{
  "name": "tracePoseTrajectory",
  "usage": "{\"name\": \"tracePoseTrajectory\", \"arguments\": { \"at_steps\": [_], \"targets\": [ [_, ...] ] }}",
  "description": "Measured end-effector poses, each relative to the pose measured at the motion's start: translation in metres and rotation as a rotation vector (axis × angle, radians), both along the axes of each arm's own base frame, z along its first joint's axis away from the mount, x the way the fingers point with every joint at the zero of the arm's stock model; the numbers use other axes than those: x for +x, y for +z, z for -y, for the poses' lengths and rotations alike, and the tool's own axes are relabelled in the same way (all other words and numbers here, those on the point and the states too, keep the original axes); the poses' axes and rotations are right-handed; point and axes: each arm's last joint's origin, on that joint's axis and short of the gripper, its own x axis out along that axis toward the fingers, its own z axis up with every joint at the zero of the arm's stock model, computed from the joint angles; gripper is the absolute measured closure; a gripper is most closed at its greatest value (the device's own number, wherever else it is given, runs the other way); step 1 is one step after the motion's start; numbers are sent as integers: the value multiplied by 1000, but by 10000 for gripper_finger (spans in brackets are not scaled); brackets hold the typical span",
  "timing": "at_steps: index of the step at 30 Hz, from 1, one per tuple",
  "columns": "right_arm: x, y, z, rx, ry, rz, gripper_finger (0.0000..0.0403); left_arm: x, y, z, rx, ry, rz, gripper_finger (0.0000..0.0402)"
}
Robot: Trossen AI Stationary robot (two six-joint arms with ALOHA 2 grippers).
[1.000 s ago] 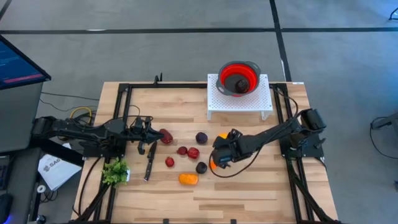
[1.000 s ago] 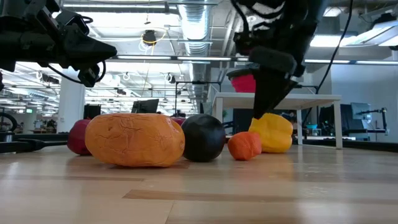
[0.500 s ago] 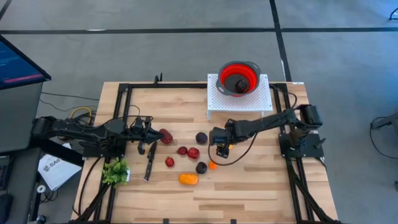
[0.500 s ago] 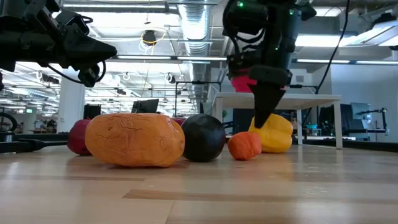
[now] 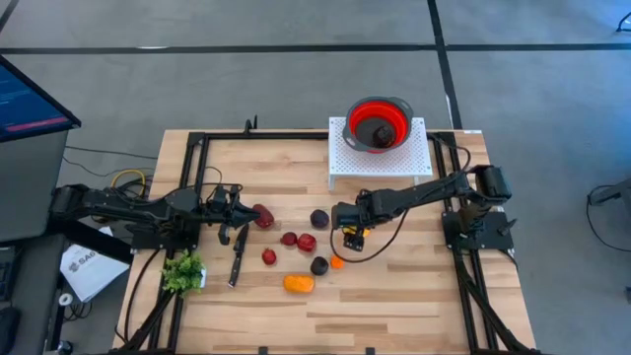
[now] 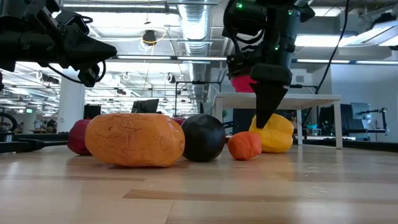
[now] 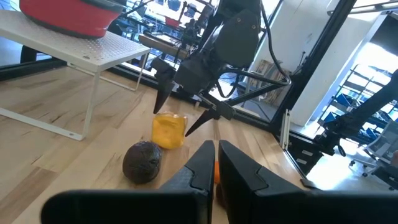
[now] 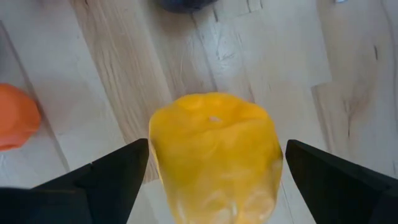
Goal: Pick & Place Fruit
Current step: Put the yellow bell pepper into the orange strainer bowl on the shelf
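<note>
A: How far along?

B: Early, I'd judge. One dark fruit (image 5: 380, 135) sits in the red colander (image 5: 396, 112); the rest lie mid-table.

A: And the arms?

B: The right gripper (image 5: 351, 235) hangs spread open astride the yellow pepper (image 8: 214, 155), not gripping. The left gripper (image 5: 244, 211), fingers together, empty, waits beside a red fruit (image 5: 263, 216).

A: Room?

B: Bare wood toward the white stand (image 5: 340, 168).

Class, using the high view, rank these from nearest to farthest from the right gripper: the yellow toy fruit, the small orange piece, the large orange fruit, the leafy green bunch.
1. The yellow toy fruit, directly under the right gripper, between its open fingers.
2. The small orange piece, just toward the table's front.
3. The large orange fruit, farther front and left.
4. The leafy green bunch, by the left edge.
</note>
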Motion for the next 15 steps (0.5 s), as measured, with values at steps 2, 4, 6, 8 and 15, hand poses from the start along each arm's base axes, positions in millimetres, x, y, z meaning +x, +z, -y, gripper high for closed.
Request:
{"name": "tracePoseTrajectory", "arguments": {
  "at_steps": [2,4,6,8,15],
  "targets": [
    [0,0,0,0,0,-2,32,0,0,0,0,0,0,384],
    [1,-4,0,14,3,-12,36,0,0,0,0,0,1,384],
    [2,-13,-1,18,5,-36,43,0,0,0,0,0,1,384],
    [4,-22,-2,17,28,-65,50,0,0,0,0,0,1,384],
    [11,-31,-9,25,71,-43,78,0,0,0,1,0,3,384]
  ]
}}
